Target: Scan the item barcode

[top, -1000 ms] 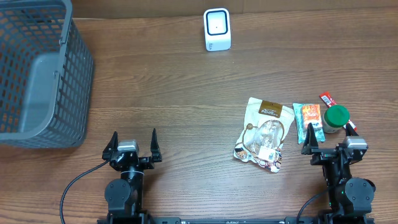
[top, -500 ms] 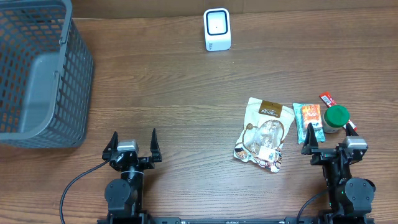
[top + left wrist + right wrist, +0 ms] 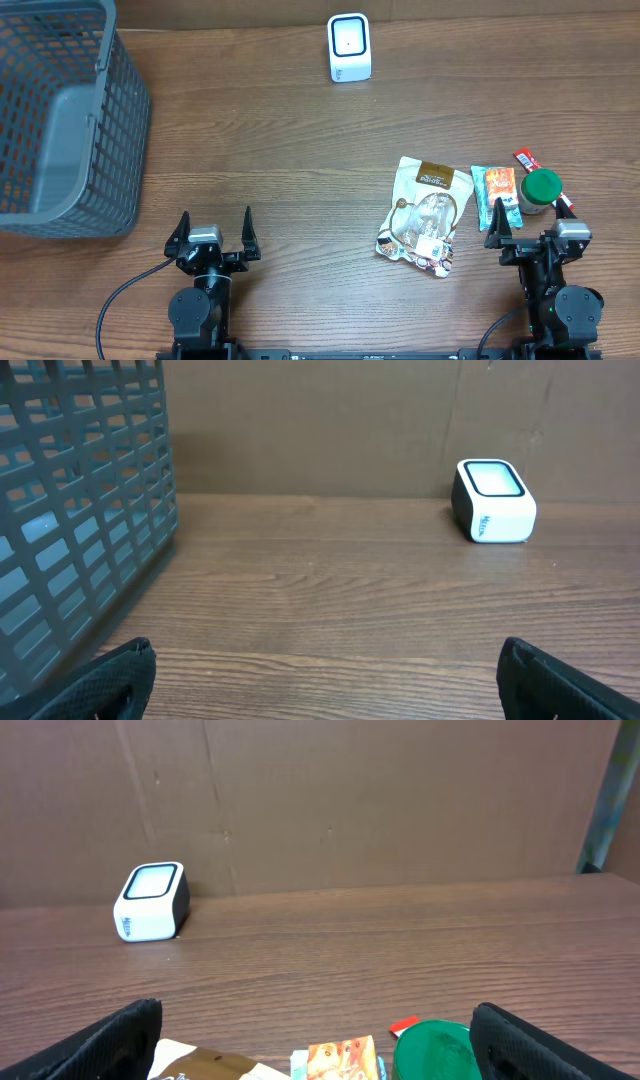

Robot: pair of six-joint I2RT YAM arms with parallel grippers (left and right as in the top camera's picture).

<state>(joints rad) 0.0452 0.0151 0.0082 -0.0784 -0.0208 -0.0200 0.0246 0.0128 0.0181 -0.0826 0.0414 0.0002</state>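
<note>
Along the table (image 3: 300, 170) edge, my left gripper (image 3: 215, 222) and right gripper (image 3: 538, 222) gape wide, empty; I see the scanner (image 3: 349, 46) far back.

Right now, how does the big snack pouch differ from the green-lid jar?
The pouch is flat, wide, white and brown; the jar is small, round and green-lidded. The pouch lies face up; the jar stands lid up, against an orange packet. Both rest on the table, ungripped.

Basket (image 3: 128, 130) left, scanner (image 3: 349, 47) behind, packets (image 3: 427, 215) (plus jar (image 3: 541, 190)) right
</note>
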